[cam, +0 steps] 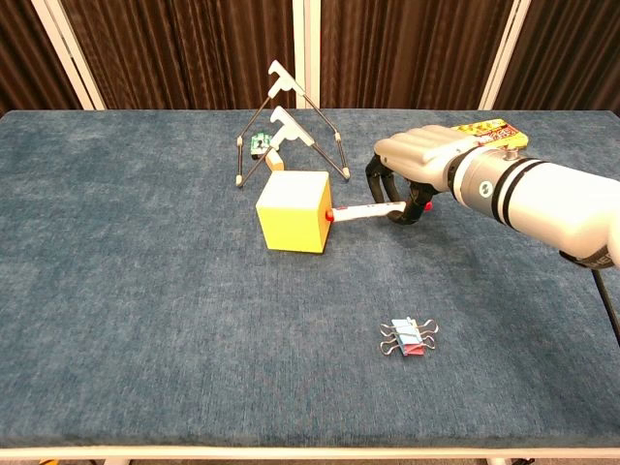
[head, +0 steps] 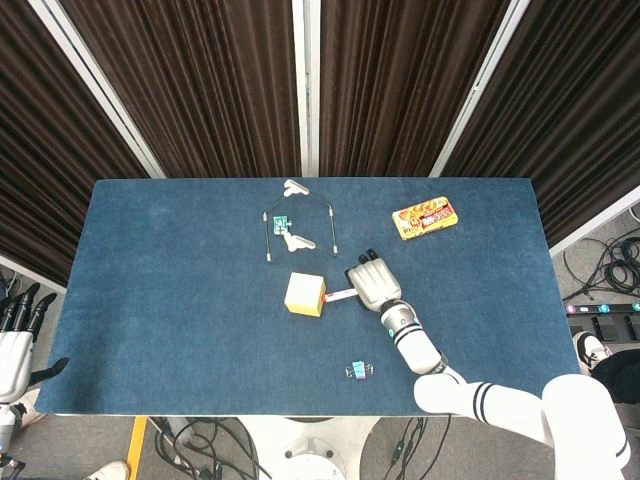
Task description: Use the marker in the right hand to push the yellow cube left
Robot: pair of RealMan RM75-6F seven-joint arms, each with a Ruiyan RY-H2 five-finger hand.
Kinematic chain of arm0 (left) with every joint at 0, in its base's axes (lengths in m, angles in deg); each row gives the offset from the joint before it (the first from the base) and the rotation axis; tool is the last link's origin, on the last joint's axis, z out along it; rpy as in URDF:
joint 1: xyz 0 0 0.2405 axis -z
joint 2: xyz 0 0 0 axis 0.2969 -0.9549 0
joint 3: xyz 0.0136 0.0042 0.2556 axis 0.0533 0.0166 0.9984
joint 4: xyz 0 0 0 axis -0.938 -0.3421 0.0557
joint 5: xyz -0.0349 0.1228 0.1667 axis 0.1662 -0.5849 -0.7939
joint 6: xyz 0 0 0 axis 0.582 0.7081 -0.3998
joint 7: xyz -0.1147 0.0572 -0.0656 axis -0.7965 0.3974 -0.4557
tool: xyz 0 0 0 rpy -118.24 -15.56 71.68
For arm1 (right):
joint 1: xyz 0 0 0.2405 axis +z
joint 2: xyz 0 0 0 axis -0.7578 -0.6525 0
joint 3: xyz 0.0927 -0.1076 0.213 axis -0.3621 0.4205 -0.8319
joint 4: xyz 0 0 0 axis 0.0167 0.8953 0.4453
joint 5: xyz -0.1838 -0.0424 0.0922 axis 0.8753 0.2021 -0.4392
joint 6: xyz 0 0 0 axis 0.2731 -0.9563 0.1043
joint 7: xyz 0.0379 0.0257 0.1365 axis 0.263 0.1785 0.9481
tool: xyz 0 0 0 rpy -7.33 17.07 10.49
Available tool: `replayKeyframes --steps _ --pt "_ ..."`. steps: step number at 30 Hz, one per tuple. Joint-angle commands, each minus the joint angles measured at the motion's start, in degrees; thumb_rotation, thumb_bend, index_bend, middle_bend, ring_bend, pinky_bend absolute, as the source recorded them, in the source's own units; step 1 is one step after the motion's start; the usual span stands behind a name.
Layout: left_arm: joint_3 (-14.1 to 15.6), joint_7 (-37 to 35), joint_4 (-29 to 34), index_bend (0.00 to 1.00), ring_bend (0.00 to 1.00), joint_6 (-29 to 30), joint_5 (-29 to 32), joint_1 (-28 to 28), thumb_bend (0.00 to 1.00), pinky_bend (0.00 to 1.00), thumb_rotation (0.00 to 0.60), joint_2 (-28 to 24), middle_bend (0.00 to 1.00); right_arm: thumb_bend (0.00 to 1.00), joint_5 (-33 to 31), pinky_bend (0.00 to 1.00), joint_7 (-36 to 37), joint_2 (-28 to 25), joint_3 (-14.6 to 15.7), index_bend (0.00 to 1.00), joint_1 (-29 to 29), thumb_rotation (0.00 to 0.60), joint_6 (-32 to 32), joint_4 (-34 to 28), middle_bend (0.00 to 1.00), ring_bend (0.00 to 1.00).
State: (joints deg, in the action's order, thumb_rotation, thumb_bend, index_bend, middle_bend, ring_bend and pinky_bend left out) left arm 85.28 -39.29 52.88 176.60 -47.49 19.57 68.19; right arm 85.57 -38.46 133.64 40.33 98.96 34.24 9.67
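The yellow cube [head: 304, 294] [cam: 294, 211] sits slightly turned near the middle of the blue table, just in front of a wire stand. My right hand [head: 372, 284] [cam: 417, 160] is to the cube's right and grips a white marker [cam: 363, 211] [head: 340, 296]. The marker lies level, and its red tip touches the cube's right face. My left hand [head: 14, 340] hangs off the table's left edge with its fingers apart and nothing in them.
A wire stand [head: 297, 228] [cam: 287, 124] with small items under it is just behind the cube. A snack packet [head: 425, 217] [cam: 482, 134] lies at the back right. A binder clip [head: 359, 371] [cam: 409, 338] lies near the front edge.
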Motion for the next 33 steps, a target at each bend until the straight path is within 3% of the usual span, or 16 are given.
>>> replayKeyframes --steps 1,8,33 --pt "0.01 -0.02 0.03 0.18 0.10 -0.04 -0.07 0.01 0.03 0.10 0.600 -0.06 0.12 0.44 -2.11 0.13 -1.45 -1.23 1.11 0.65 -0.12 0.600 -0.84 -1.09 0.63 0.21" --pt "0.13 0.07 0.44 0.18 0.10 0.70 -1.05 -0.17 0.03 0.10 0.600 -0.44 0.12 0.44 -6.02 0.12 -2.95 -1.26 1.09 0.65 1.46 0.600 -1.44 -1.07 0.63 0.21" --pt "0.21 -0.01 0.21 0.18 0.10 0.71 -0.89 -0.70 0.03 0.10 0.600 -0.70 0.12 0.44 -19.39 0.10 -12.76 10.51 -3.72 0.65 18.14 0.600 -1.42 5.13 0.64 0.22"
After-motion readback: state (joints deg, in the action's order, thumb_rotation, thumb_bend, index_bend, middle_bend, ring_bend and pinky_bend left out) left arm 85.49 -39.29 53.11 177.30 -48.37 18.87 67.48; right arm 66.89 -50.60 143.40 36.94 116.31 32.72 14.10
